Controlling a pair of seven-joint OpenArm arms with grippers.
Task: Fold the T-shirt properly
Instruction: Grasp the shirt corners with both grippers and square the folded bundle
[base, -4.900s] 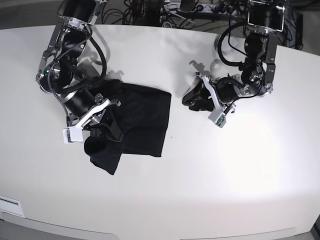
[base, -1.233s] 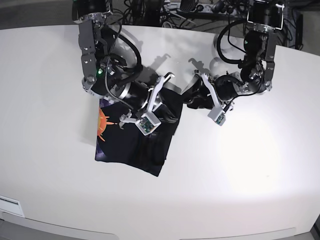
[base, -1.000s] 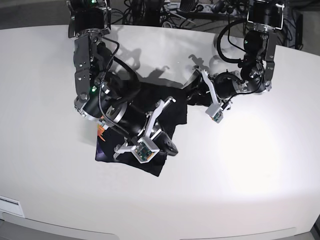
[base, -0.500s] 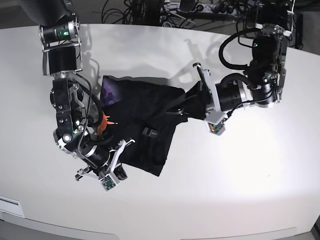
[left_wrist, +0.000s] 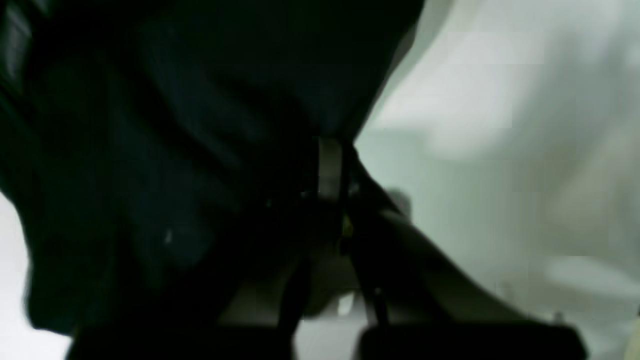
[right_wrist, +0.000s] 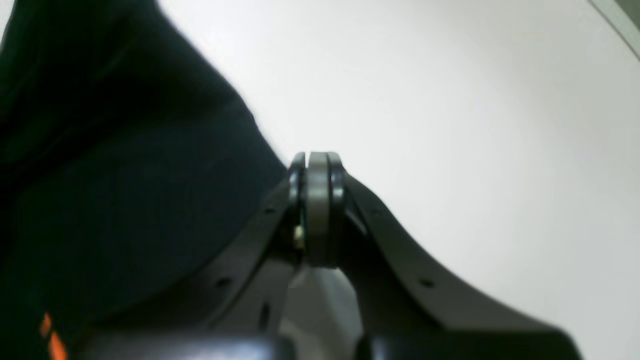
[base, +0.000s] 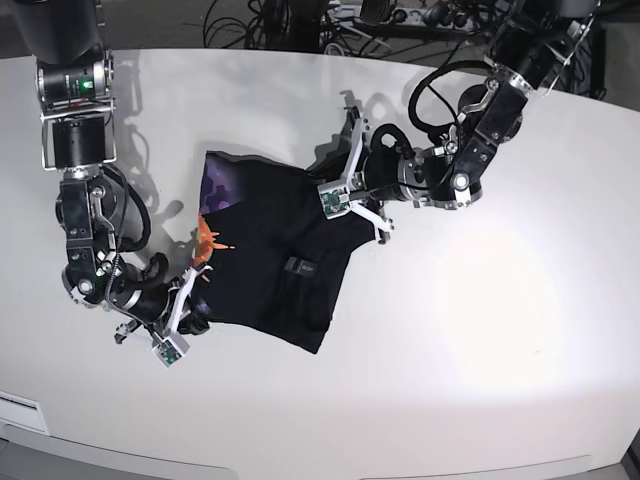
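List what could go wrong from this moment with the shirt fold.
1. The left gripper is shut and empty above the T-shirt at its upper right edge. It may next catch only one layer, so pulling could undo the fold.
2. The right gripper is shut at the lower left edge, and the wrist view shows its fingertips beside the cloth, so it holds nothing and its next grip may be thin and slip.
3. The orange print shows at a bunched edge; the fold could end uneven.

Left claw (left_wrist: 330, 165) shut and empty above T-shirt (left_wrist: 200, 125)
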